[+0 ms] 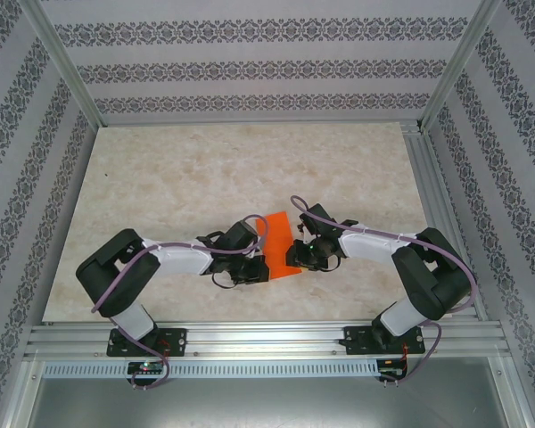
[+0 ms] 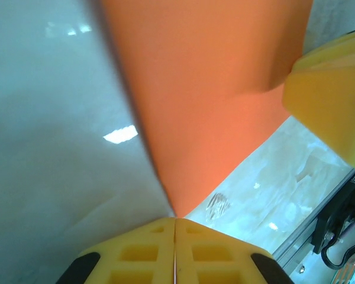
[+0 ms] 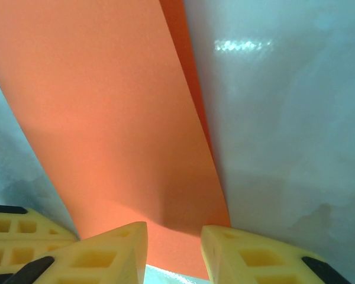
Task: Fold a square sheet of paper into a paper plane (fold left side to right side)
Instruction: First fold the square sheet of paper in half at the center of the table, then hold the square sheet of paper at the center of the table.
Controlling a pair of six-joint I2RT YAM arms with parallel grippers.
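While left fingers (image 2: 136, 254) pinch its corner, the sheet (image 1: 278, 239) underlies parted right fingers (image 3: 106, 254).

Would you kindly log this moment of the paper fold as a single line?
left gripper: shut on corner of orange sheet | right gripper: open, fingers over orange sheet | orange sheet: between both grippers

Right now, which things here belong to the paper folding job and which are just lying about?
In the job: square sheet of paper; left gripper, shut on its corner; right gripper, open.
Just surroundings: marble table; patterned walls; metal rail.
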